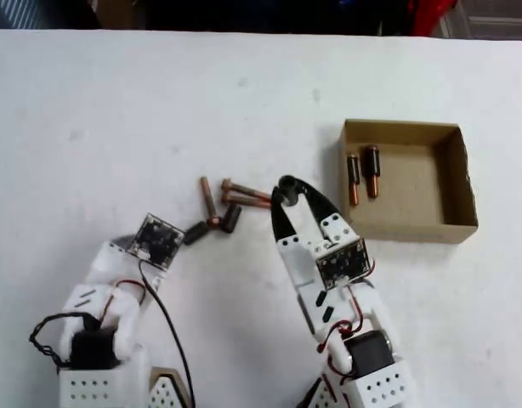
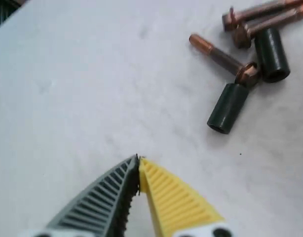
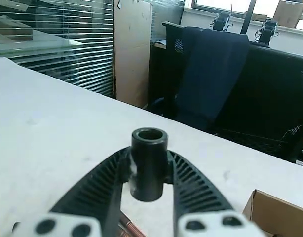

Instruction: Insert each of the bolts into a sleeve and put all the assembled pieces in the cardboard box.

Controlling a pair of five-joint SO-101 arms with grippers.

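Note:
My right gripper [image 3: 149, 157] is shut on a black sleeve [image 3: 149, 165], held upright with its open bore facing up. From above, the right gripper [image 1: 286, 192] hovers beside two copper bolts [image 1: 246, 193], left of the cardboard box [image 1: 455, 183]. Two assembled pieces [image 1: 363, 176] lie inside that box. A third bolt [image 2: 219, 53] lies with two loose black sleeves [image 2: 228, 107] [image 2: 271, 53] touching its head end. My left gripper [image 2: 138, 162] is shut and empty, low over bare table short of these parts.
The white table [image 1: 116, 110] stretches wide to the left and back. A box corner [image 3: 277, 215] shows close by in the right wrist view. A dark chair [image 3: 210, 74] and a desk stand beyond the table's far edge.

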